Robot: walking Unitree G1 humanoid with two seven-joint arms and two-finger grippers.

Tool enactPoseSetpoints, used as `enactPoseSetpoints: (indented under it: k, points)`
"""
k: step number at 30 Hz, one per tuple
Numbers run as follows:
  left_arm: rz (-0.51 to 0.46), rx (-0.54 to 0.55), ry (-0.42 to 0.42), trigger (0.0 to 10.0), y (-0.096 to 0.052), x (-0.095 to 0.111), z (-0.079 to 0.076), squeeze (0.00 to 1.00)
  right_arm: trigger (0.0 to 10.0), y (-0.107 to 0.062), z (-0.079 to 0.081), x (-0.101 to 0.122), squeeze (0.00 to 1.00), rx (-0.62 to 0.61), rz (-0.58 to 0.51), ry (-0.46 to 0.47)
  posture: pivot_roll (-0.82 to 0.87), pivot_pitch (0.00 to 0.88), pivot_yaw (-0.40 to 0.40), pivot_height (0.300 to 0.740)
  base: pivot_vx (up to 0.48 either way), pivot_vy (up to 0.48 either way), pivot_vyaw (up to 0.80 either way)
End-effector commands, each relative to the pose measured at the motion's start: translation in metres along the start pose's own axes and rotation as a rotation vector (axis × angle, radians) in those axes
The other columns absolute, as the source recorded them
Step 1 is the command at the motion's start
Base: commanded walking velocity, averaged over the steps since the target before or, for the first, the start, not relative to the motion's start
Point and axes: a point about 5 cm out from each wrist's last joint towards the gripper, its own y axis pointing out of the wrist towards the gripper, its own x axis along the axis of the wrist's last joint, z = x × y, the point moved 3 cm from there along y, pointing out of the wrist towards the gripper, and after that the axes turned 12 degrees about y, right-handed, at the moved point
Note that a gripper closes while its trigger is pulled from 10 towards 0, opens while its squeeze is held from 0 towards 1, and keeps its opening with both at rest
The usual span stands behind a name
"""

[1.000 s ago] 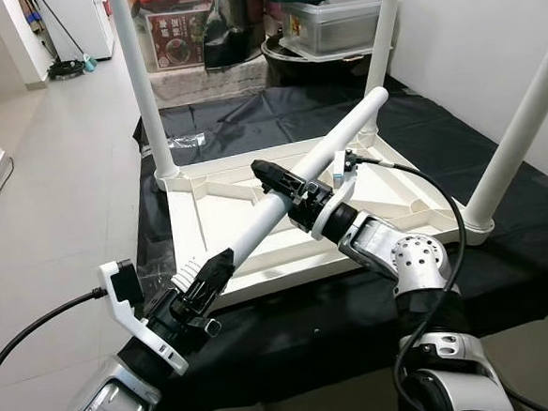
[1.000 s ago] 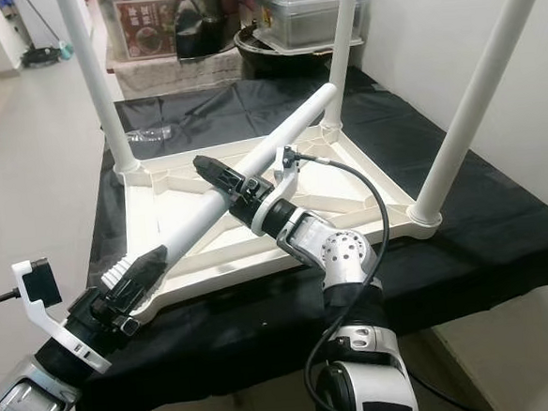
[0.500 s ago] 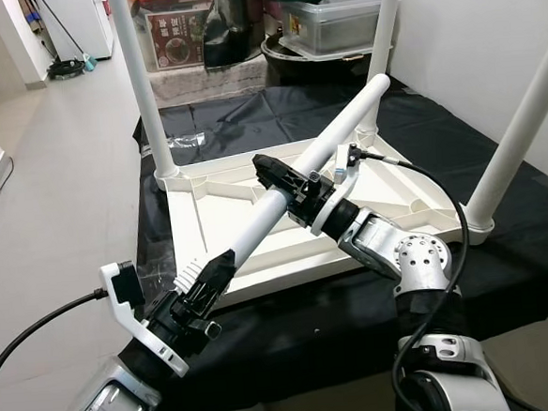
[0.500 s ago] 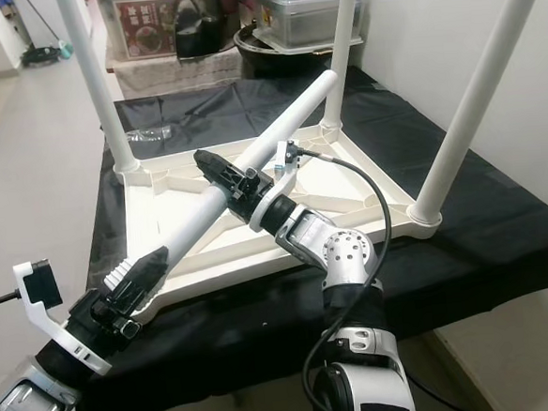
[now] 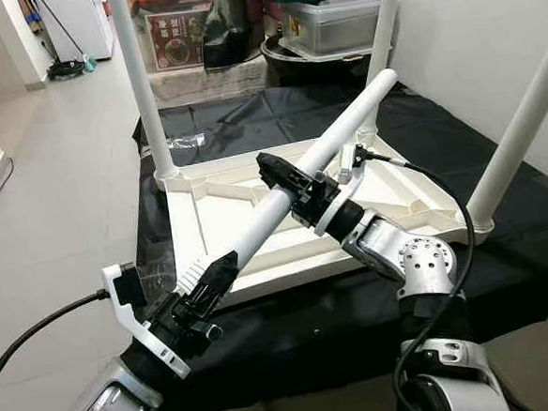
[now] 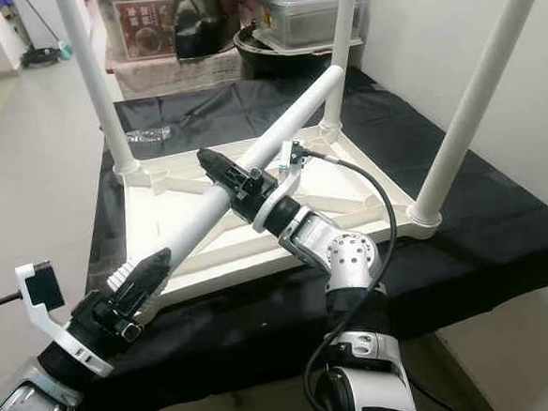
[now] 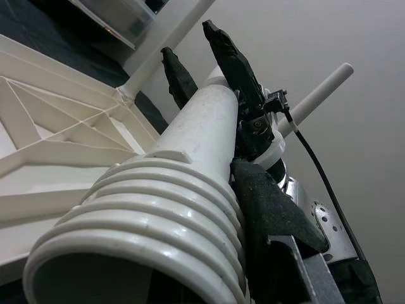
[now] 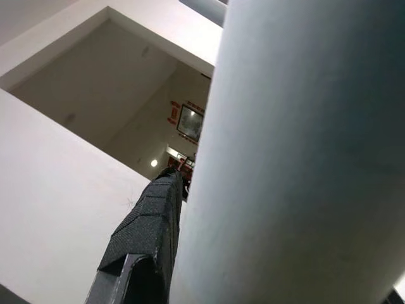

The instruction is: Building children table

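Two grippers share one loose white table leg (image 5: 283, 197), which hangs in the air above the upturned white tabletop (image 5: 215, 230). Its long axis runs on a slant: the ribbed screw end sits low, near the tabletop's near left corner, and the plain rounded end points up and away toward the far right corner. The left gripper (image 5: 215, 272) is clamped on the ribbed end, one black finger (image 7: 269, 212) pressed flat along the threads. The right gripper (image 5: 279, 172) is closed round the tube about halfway along, its fingers straddling the white shaft.

Three other legs already stand upright from the tabletop: one at the far left corner (image 5: 144, 92), one at the far right corner (image 5: 383, 43), one at the near right corner (image 5: 518, 127). The tabletop lies underside up, its moulded ribs showing, on a black cloth (image 5: 276, 106) spread over the surface. Beyond the cloth's far edge stand a clear lidded storage box (image 5: 336, 18) and a printed carton (image 5: 175, 34). Pale floor tiles (image 5: 55, 174) run off to the left, with a mop (image 5: 60, 32) leaning by a doorway.
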Motion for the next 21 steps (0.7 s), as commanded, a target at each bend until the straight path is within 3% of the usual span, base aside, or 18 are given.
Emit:
enactPoseSetpoints:
  k: [1,4,5,12,21]
  points:
    - [0.04,0.014,-0.007,10.0,0.0018,-0.0059,0.0004,0.0,0.0,0.0026,-0.003,-0.0101,0.0,-0.037,0.046,-0.029,0.05,0.048,-0.008,0.74,0.0,0.0,0.0]
    - [0.055,0.027,-0.02,10.0,0.0018,-0.0088,0.002,0.0,0.0,0.0023,-0.0026,-0.0103,0.0,-0.038,0.045,-0.03,0.05,0.048,-0.008,0.74,0.0,0.0,0.0]
    - [0.065,0.033,-0.025,10.0,0.0017,-0.0108,0.0029,1.0,0.0,0.0021,-0.002,-0.0096,0.0,-0.038,0.041,-0.026,0.05,0.048,-0.008,0.74,0.0,0.0,0.0]
    - [0.04,0.004,-0.051,10.0,0.0001,-0.0083,-0.0003,1.0,0.0,0.0018,-0.0005,-0.0063,0.0,-0.036,0.03,-0.029,0.05,0.049,-0.006,0.74,0.0,0.0,0.0]
    - [0.037,0.054,-0.016,10.0,-0.0016,-0.0065,0.0072,1.0,0.0,0.0028,0.001,-0.0005,0.0,-0.031,0.012,-0.034,0.05,0.049,-0.006,0.74,0.0,0.0,0.0]
